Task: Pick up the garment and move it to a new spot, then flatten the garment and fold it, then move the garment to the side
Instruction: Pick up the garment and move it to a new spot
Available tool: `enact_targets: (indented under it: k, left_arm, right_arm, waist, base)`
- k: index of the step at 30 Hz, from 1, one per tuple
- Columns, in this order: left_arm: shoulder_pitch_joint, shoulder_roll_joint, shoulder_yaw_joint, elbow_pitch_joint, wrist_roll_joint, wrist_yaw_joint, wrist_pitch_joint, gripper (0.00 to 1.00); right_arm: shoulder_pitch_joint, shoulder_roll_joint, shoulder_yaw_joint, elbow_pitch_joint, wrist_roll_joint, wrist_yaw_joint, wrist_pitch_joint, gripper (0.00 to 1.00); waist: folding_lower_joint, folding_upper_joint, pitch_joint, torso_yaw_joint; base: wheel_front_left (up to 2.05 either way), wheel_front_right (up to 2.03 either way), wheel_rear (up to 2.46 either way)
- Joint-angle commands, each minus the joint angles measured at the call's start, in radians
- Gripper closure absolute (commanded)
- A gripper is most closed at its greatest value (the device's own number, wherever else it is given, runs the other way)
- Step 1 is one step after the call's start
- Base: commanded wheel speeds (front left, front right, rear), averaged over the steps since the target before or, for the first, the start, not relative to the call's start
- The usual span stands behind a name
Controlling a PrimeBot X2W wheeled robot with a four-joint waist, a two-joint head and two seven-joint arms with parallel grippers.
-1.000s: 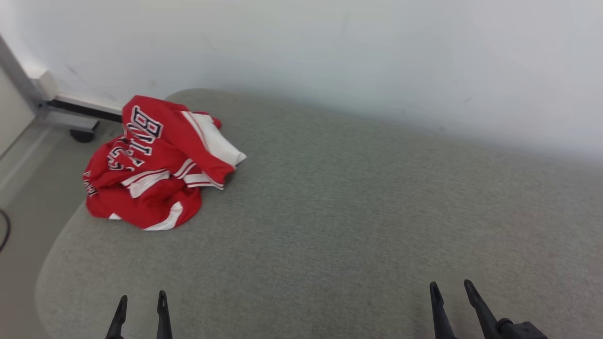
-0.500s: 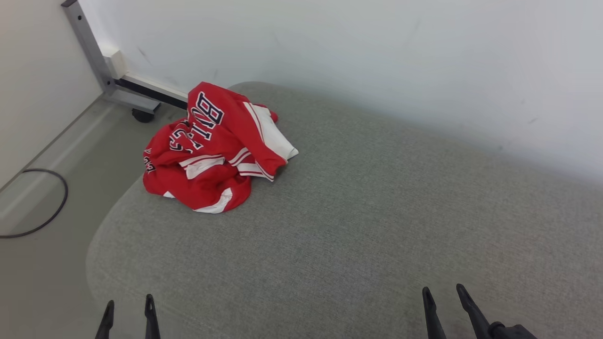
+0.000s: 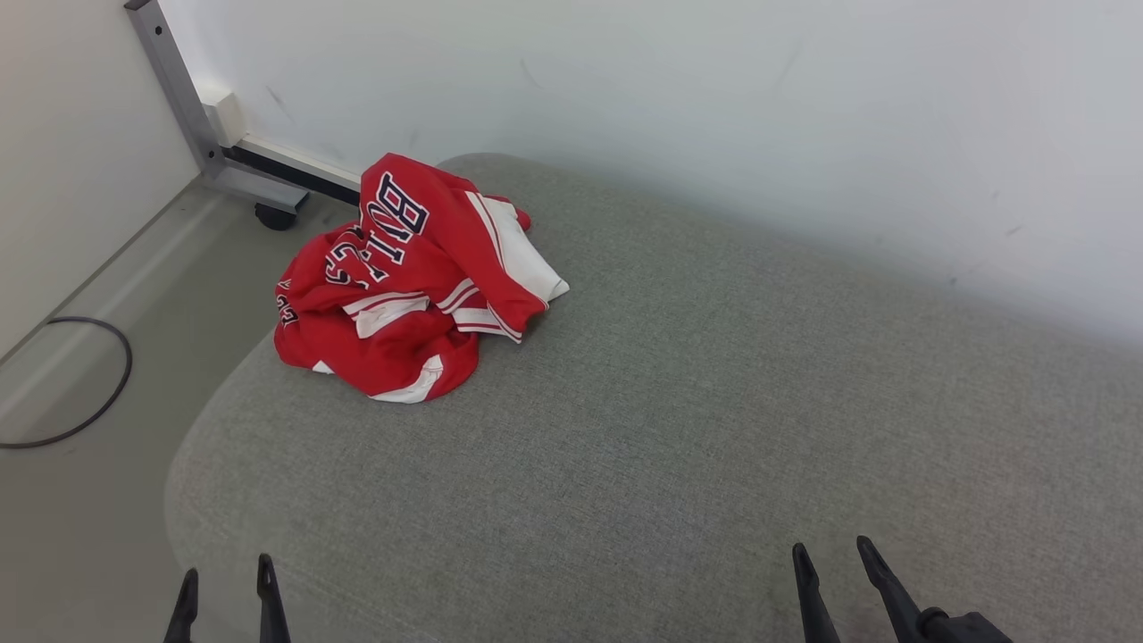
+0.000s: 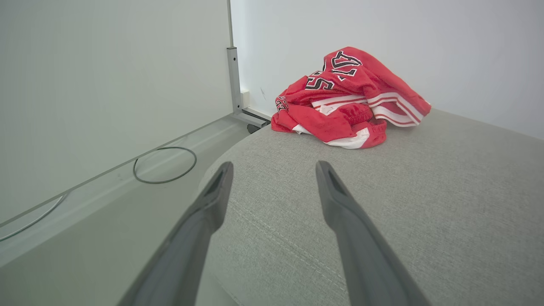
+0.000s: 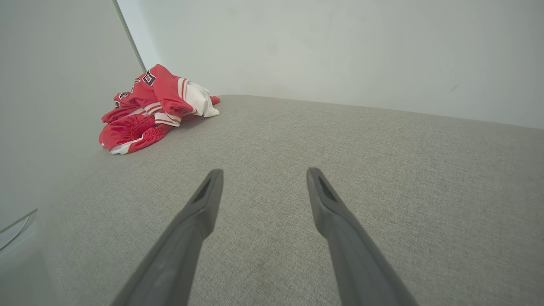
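Approx. "BUL" on crumpled red garment [image 3: 412,279]

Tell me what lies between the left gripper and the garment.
Bare grey cushion and nothing else: the left wrist view shows it running from the open left gripper to the crumpled garment.

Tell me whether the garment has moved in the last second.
No. The garment lies crumpled at the same far left corner of the grey cushion; only the camera turned.
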Motion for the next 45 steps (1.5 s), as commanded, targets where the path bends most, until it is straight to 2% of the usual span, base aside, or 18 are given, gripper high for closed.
enact_targets:
  k: [1, 9, 16, 22, 25, 28, 29, 31, 35, 39, 41, 45]
  left_arm:
    - [-0.015, -0.001, 0.002, 0.002, -0.01, -0.005, -0.003, 0.0]
    - [-0.152, 0.0, 0.036, 0.015, 0.004, -0.045, -0.003, 0.0]
    - [-0.377, 0.041, 0.075, 0.092, -0.049, -0.082, -0.003, 0.0]
    - [-0.577, 0.134, 0.085, 0.212, -0.088, -0.096, 0.005, 0.0]
    - [-0.671, 0.201, 0.089, 0.287, -0.114, -0.099, 0.038, 0.0]
    - [-0.753, 0.243, 0.082, 0.367, -0.148, -0.103, 0.075, 0.0]
    - [-0.801, 0.28, 0.08, 0.415, -0.171, -0.104, 0.109, 0.0]
    - [-0.846, 0.318, 0.085, 0.456, -0.207, -0.102, 0.144, 0.0]
    - [-0.886, 0.354, 0.071, 0.526, -0.252, -0.103, 0.229, 0.0]
    - [-0.928, 0.418, 0.079, 0.608, -0.285, -0.103, 0.336, 0.0]
    - [-0.945, 0.426, 0.092, 0.644, -0.312, -0.103, 0.383, 0.0]
    - [-0.961, 0.469, 0.085, 0.708, -0.31, -0.095, 0.449, 0.0]
  right_arm:
    - [0.003, -0.001, -0.003, -0.002, -0.006, -0.002, -0.001, 0.0]
    - [-0.039, -0.001, -0.004, -0.011, -0.018, -0.002, -0.001, 0.0]
    - [-0.083, -0.001, -0.043, -0.015, -0.027, -0.002, -0.001, 0.0]
    - [-0.114, -0.001, -0.046, -0.018, -0.015, -0.002, -0.001, 0.0]
    - [-0.128, -0.001, -0.055, -0.024, -0.007, -0.002, -0.001, 0.0]
    - [-0.148, 0.0, -0.062, -0.03, -0.005, -0.002, -0.001, 0.0]
    - [-0.16, -0.001, -0.074, -0.033, 0.001, -0.002, -0.001, 0.0]
    - [-0.174, 0.0, -0.081, -0.036, 0.007, -0.002, -0.001, 0.0]
    - [-0.186, 0.0, -0.094, -0.037, 0.013, -0.002, -0.001, 0.0]
    - [-0.193, 0.0, -0.116, -0.039, 0.027, -0.002, -0.001, 0.0]
    - [-0.198, 0.0, -0.127, -0.04, 0.03, -0.002, -0.001, 0.0]
    - [-0.208, 0.001, -0.135, -0.045, 0.029, -0.002, -0.001, 0.0]
  waist:
    - [0.0001, 0.0, 0.0, -0.001]
    - [0.0001, 0.0, 0.05, -0.087]
    - [0.0001, 0.0, 0.114, -0.193]
    - [0.0001, 0.0, 0.158, -0.29]
    - [0.0001, 0.0, 0.185, -0.339]
    - [0.0001, 0.0, 0.216, -0.385]
    - [0.0001, 0.0, 0.236, -0.414]
    - [0.0001, 0.0, 0.255, -0.446]
    - [0.0001, 0.0, 0.274, -0.485]
    - [0.0001, 0.0, 0.291, -0.528]
    - [0.0001, 0.0, 0.297, -0.544]
    - [0.0001, 0.0, 0.31, -0.57]
  base:
    - [0.0, 0.0, 0.0]
    - [0.0, 0.0, 0.0]
    - [0.0, 0.0, 0.0]
    - [0.0, 0.0, 0.0]
    - [0.0, 0.0, 0.0]
    - [0.0, 0.0, 0.0]
    - [0.0, 0.0, 0.0]
    - [0.0, 0.0, 0.0]
    - [0.0, 0.0, 0.0]
    - [0.0, 0.0, 0.0]
    - [0.0, 0.0, 0.0]
    - [0.0, 0.0, 0.0]
